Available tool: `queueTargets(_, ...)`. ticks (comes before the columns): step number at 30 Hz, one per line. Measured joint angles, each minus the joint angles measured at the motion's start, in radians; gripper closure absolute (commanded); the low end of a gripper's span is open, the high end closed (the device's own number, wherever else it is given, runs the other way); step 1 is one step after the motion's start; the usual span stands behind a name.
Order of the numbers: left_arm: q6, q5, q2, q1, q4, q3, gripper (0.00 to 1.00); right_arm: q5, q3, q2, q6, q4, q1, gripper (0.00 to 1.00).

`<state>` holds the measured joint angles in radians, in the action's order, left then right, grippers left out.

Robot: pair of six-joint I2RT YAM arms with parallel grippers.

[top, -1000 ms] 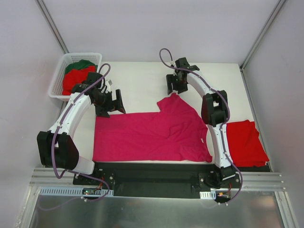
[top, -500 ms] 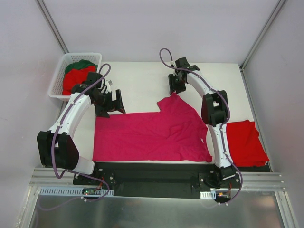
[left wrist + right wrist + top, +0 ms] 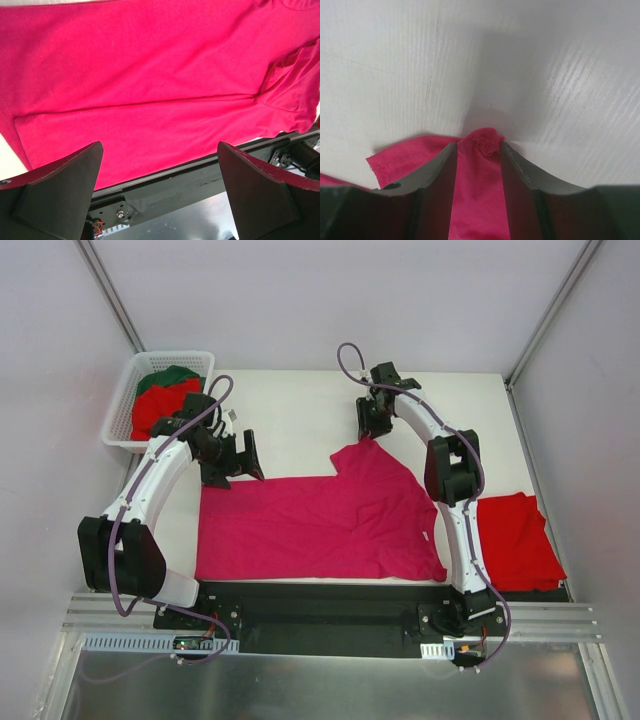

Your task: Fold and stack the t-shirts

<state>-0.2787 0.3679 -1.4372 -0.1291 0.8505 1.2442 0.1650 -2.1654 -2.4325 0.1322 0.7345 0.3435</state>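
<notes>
A magenta-pink t-shirt (image 3: pixel 320 525) lies spread flat on the white table. One corner of it points toward the back. My right gripper (image 3: pixel 370 432) sits on that far corner. In the right wrist view the gripper (image 3: pixel 479 145) is closing on the shirt (image 3: pixel 477 195), with pink cloth filling the gap and bunched at the tips. My left gripper (image 3: pixel 232 458) hovers open over the shirt's far left corner. In the left wrist view its jaws (image 3: pixel 160 145) stand wide apart above the shirt (image 3: pixel 150 75), holding nothing. A folded red t-shirt (image 3: pixel 515 540) lies at the right.
A white lattice basket (image 3: pixel 118 410) at the back left holds a red shirt (image 3: pixel 160 408) and a dark green one (image 3: pixel 172 375). A black rail (image 3: pixel 200 175) runs along the table's near edge. Grey walls close in both sides.
The right gripper's jaws have closed in on the shirt's far corner. Neither arm has visibly shifted, and the left gripper has stayed wide open.
</notes>
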Motion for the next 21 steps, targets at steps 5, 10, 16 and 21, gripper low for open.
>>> queueTargets(5,0.000,0.000,0.000,0.000,0.000,0.000,0.01,0.001,0.018,-0.004,0.000,0.001,0.000,0.59)
queueTargets(10,0.000,0.000,0.003,0.000,0.000,0.000,0.01,0.000,0.019,-0.006,0.001,0.001,0.001,0.70)
queueTargets(16,0.000,0.000,0.006,0.000,0.000,0.000,0.01,0.001,0.019,-0.006,0.002,0.001,0.002,0.86)
queueTargets(21,0.000,0.000,0.006,0.000,0.000,0.000,0.01,0.001,0.019,-0.006,0.002,0.001,0.002,0.98)
